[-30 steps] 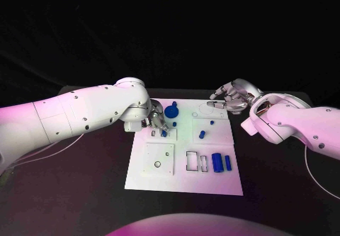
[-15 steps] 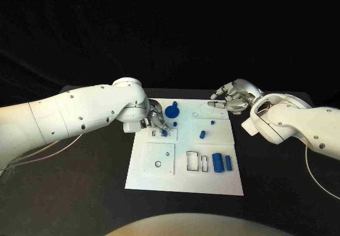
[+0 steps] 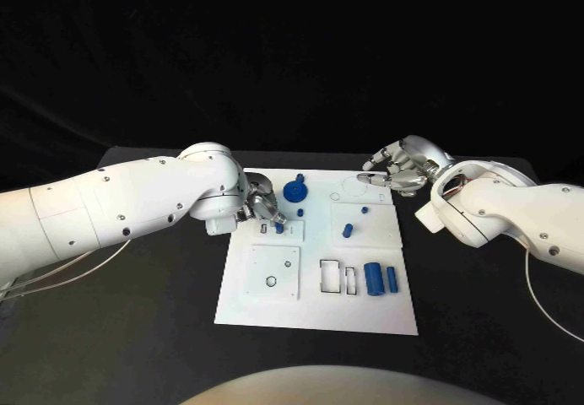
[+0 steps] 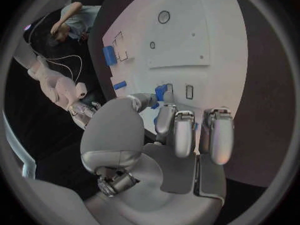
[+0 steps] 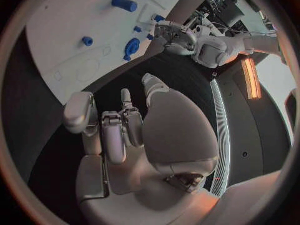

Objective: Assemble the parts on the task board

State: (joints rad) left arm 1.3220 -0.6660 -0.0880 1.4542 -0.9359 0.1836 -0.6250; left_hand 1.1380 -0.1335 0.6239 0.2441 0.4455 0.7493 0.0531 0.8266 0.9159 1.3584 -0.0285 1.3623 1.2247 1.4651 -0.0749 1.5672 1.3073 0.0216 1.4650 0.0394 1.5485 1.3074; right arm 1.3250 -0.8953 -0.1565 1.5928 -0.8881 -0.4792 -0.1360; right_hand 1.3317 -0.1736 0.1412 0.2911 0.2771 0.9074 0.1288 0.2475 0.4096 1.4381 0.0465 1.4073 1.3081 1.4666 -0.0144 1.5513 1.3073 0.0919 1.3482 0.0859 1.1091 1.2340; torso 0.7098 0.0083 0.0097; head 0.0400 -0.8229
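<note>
The white task board [image 3: 319,314] lies in the middle of the black table. My left hand [image 3: 264,207] hovers over the board's far left section and pinches a small blue part [image 3: 280,226] between thumb and fingers, beside a small rectangular slot [image 3: 263,228]. The left wrist view has the same blue part [image 4: 162,91] at the fingertips, just over the board [image 4: 206,35]. My right hand [image 3: 397,170] sits at the board's far right corner with fingers curled in and nothing in them, as the right wrist view also shows [image 5: 125,130].
Loose blue parts lie on the board: a round knob [image 3: 296,190], a small peg [image 3: 300,213], a short piece [image 3: 347,229] and two cylinders [image 3: 374,278] [image 3: 392,279] near the front right. Rectangular cut-outs [image 3: 331,276] sit beside the cylinders.
My left arm's elbow has swung a little lower and to the left, while its hand stays over the same spot with the blue part. The right hand has not moved.
</note>
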